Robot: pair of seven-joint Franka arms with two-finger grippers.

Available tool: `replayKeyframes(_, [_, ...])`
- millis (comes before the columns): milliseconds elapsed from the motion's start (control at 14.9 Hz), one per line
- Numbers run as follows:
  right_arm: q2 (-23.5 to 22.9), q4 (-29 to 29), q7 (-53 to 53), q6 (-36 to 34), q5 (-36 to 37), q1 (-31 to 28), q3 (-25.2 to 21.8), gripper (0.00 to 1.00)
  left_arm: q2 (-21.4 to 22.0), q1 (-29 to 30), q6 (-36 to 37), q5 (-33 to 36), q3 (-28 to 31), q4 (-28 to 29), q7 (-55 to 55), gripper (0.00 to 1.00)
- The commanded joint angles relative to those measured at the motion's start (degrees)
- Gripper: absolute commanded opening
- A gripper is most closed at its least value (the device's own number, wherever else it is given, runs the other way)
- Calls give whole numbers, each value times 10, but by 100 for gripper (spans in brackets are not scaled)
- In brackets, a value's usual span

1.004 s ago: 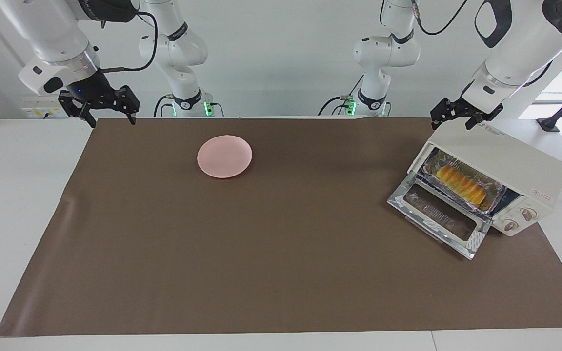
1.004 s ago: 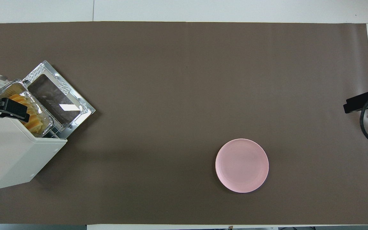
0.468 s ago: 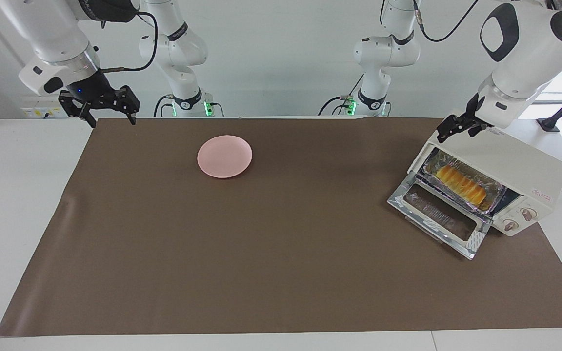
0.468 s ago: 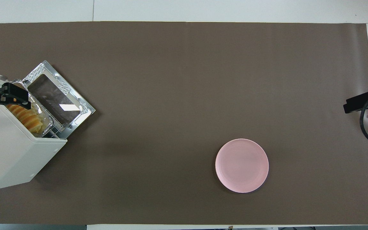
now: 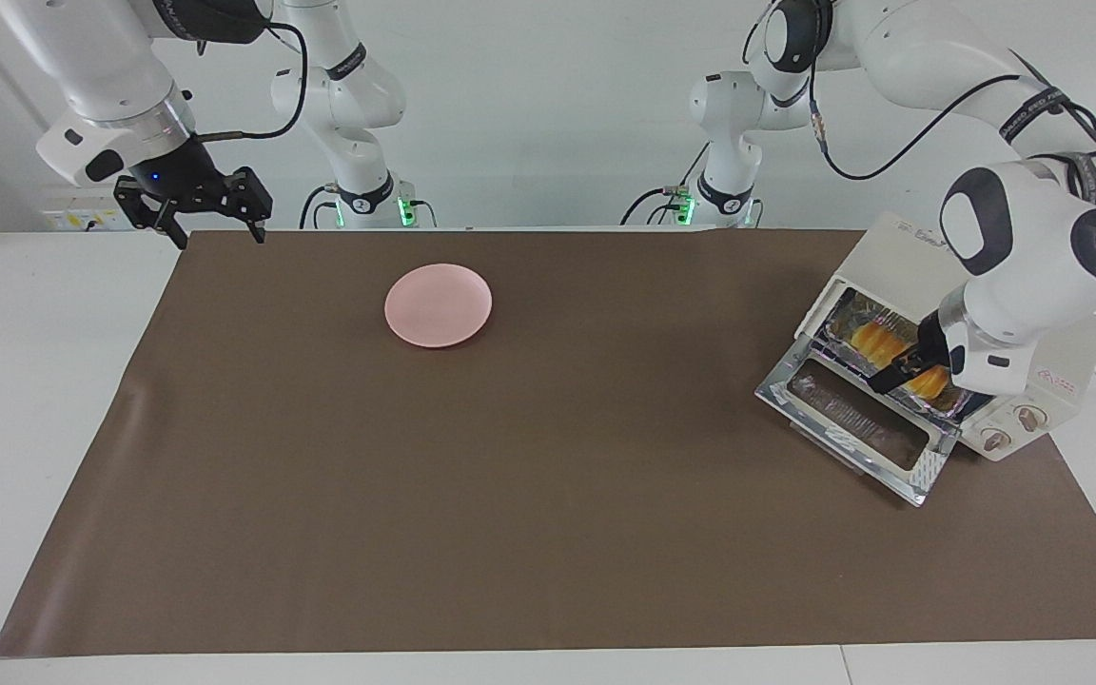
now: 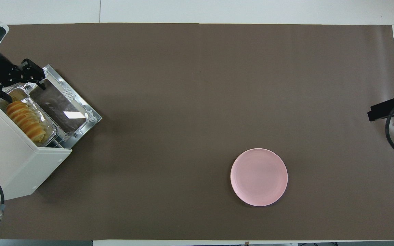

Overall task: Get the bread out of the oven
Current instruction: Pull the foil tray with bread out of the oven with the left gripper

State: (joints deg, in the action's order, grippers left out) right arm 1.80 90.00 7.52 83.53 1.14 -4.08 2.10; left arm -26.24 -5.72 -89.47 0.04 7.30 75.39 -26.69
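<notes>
You're in the approach: your left gripper (image 5: 902, 366), fingers spread wide, hangs before the toaster oven (image 5: 1033, 366) at frame right, where the bread (image 6: 24, 120) lies in its foil tray (image 6: 48, 131). Next, straddle the loaf. Your right gripper (image 5: 196, 205) waits open, upper left.

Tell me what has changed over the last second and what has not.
The left gripper swung from above the oven top, at the end nearer the robots, round to the open front; it now hangs over the bread, fingers open, holding nothing. The bread, its foil tray, the lowered door, the pink plate and the waiting right gripper stayed put.
</notes>
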Motion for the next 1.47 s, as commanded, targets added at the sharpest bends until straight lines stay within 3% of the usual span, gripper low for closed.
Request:
replayKeyframes(0, [10,7,6,-6,-6,-9,2,100,16,-3,-43,11,5,53,-32,100])
replayKeyframes(535, [10,6,6,-4,-6,-8,2,100,70,-5,-149,36,5,205,-57,100])
replayKeyframes(736, [10,7,6,-4,-6,-8,2,100,73,-5,-171,37,5,223,-64,98])
replayKeyframes(1004, [10,6,5,-4,-6,-9,2,100,79,1,-162,37,4,233,-44,38])
replayKeyframes(1070, [10,6,7,-4,-6,-9,2,100,81,3,-160,37,5,235,-25,14])
replayKeyframes(1137, [10,6,7,-4,-6,-8,2,100,82,4,-155,37,5,238,-9,0])
replayKeyframes(1405, [10,6,6,-2,-6,-8,2,100,84,3,-157,46,5,239,13,0])
